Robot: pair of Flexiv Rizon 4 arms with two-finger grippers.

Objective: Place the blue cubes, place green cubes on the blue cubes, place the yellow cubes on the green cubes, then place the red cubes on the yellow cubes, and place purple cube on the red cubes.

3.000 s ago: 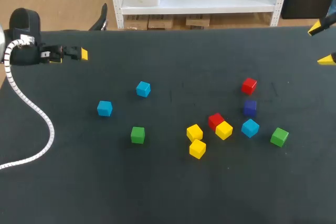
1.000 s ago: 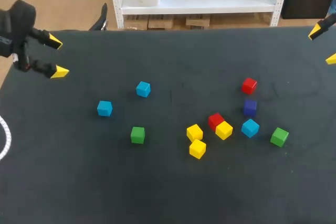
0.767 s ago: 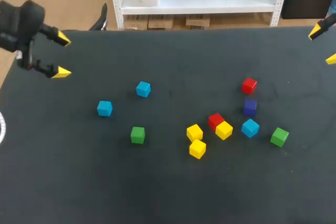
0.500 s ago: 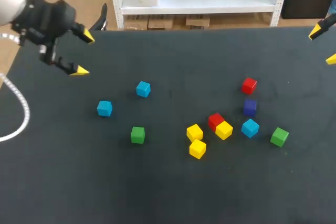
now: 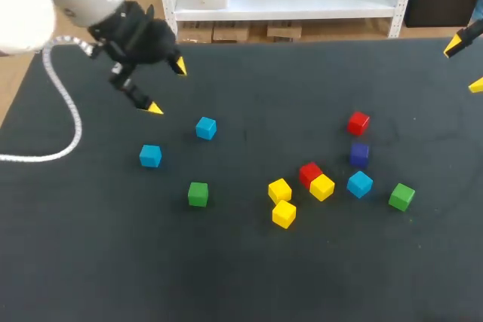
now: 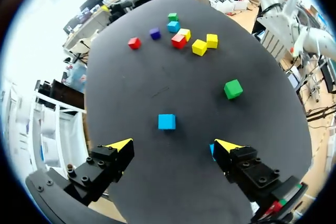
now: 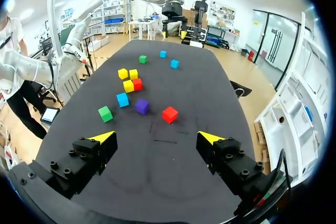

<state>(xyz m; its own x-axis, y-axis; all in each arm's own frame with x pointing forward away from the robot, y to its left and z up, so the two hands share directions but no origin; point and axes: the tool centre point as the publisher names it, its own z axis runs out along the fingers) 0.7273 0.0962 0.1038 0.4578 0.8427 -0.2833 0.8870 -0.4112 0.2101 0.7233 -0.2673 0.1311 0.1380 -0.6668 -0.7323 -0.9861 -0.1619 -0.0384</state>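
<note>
Black cloth covers the table (image 5: 249, 284), and every cube lies loose on it, with nothing stacked yet. The left gripper (image 5: 167, 88) hangs empty, jaws spread wide, just short of a blue cube (image 5: 205, 127); the left wrist view shows that cube ahead of the fingers, roughly centred. A second blue cube (image 5: 150, 156) peeks out beside one fingertip there — a careless descent could clip it, or an off-centre one could shove the target aside.

The right gripper (image 5: 464, 65) waits at the table's far edge, jaws also apart, holding nothing. Its side looks trickier: the third blue cube (image 5: 360, 183) sits near a purple cube (image 5: 359, 154) and a yellow cube (image 5: 322, 186) that touches a red cube (image 5: 309, 173) — open fingers lowered there would likely nudge the neighbours.
</note>
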